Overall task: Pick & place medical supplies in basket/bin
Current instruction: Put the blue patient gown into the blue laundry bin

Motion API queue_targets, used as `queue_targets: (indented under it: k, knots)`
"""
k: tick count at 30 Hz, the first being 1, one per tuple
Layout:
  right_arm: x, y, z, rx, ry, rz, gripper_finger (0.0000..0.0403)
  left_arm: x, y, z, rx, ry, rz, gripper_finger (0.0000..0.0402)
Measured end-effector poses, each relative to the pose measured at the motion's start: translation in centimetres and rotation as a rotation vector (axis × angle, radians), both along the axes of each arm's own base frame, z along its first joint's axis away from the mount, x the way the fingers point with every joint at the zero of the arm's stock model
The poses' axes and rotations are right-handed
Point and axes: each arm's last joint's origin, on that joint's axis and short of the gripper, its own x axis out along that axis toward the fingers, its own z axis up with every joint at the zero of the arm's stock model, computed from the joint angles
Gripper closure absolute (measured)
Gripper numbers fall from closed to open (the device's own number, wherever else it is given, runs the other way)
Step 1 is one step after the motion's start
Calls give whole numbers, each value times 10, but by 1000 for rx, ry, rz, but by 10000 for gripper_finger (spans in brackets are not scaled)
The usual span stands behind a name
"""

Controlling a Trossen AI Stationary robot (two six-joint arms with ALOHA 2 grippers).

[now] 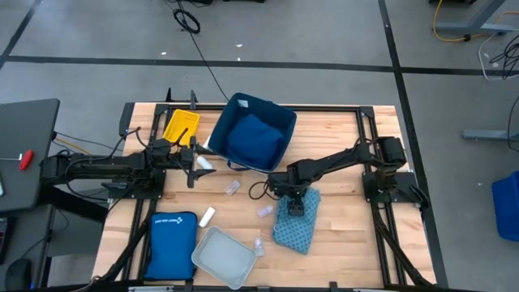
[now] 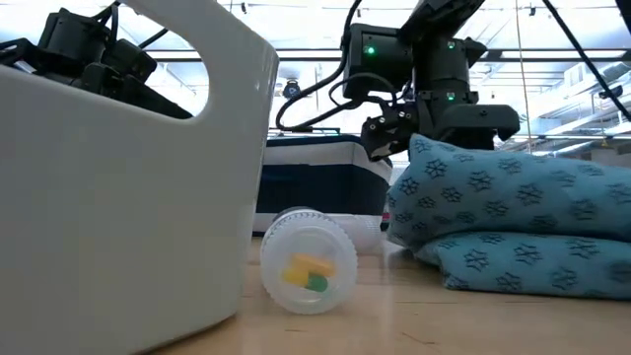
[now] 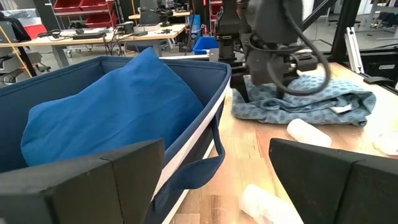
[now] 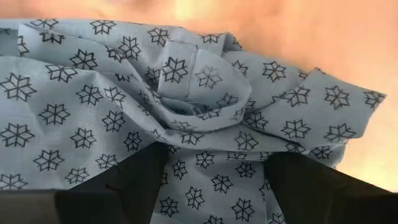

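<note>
Grey tray [image 1: 220, 258] near cam, vials [image 1: 233, 188] btwn navy bin [image 1: 280, 122] & teal cloth [image 1: 297, 221]

Matt wood table [image 1: 349, 243], soft printed cloth [image 4: 124, 112] (creased), navy fabric bin [image 3: 205, 124]

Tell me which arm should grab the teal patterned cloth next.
Right. The right gripper sits directly on the teal patterned cloth, its open fingers straddling a fold. The left gripper waits open beside the navy bin.
</note>
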Motion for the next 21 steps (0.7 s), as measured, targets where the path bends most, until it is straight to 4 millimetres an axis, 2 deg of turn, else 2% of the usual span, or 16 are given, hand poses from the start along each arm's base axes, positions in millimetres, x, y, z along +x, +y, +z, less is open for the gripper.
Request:
queue_targets:
  k: [3, 6, 9, 13, 18, 21]
  knots:
    - [1, 4, -4, -3, 3, 7, 137, 0, 0, 0, 1, -1, 1, 110]
    - [2, 7, -5, -1, -5, 4, 172, 0, 0, 0, 1, -2, 2, 110]
    - [2, 10, -5, 5, -12, -6, 237, 0, 0, 0, 1, -1, 2, 110]
    - [2, 15, -4, -5, -18, -6, 357, 0, 0, 0, 2, -1, 2, 110]
    - [-1, 26, 2, -56, -44, -39, 361, 0, 0, 0, 2, -1, 2, 110]
    - [-6, 37, 18, -131, -116, -77, 361, 0, 0, 0, 2, -1, 2, 110]
